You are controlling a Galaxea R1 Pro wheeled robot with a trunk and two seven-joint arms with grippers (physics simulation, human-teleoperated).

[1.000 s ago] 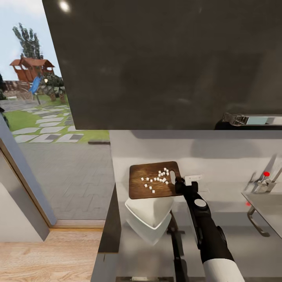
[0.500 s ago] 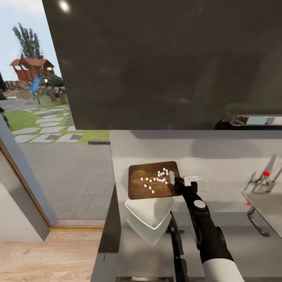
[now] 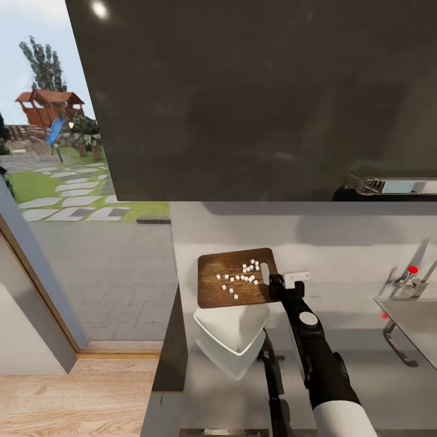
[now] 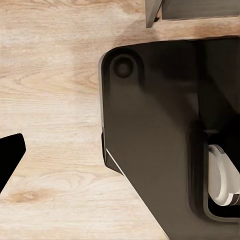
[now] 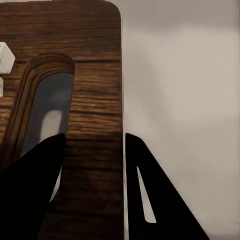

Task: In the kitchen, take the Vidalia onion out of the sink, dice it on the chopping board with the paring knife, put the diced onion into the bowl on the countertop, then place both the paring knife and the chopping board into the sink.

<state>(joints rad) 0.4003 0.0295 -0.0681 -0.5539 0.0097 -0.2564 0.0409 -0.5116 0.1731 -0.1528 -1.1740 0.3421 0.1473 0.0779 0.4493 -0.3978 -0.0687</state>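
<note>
Brown wood is what you see first: one chopping board (image 3: 237, 278) is held up above the grey countertop (image 3: 358, 358), close to the pale back wall. Its long side runs left to right, and the end with the handle slot (image 3: 265, 272) points toward the sink (image 3: 408, 331), which sits well apart at the far right. On the board there are little white onion bits (image 3: 243, 278). I count about nineteen, but they are tiny, so I may be off by a few.

One white bowl (image 3: 230, 328) sits just in front of the board. It seems to reach under the board's near edge, and the shiny top shows a second bowl shape under it, which is a reflection.

The right gripper (image 5: 95, 155) has its two black fingers (image 5: 30, 195) pinched on the board's slot end, one finger on the wood beside the slot and one past the edge.

The left gripper (image 4: 7, 157) hangs over the wooden floor (image 4: 50, 75); one dark tip shows, so I cannot tell if it is wide or closed.

One tap with a red knob (image 3: 413, 269) stands by the sink.
</note>
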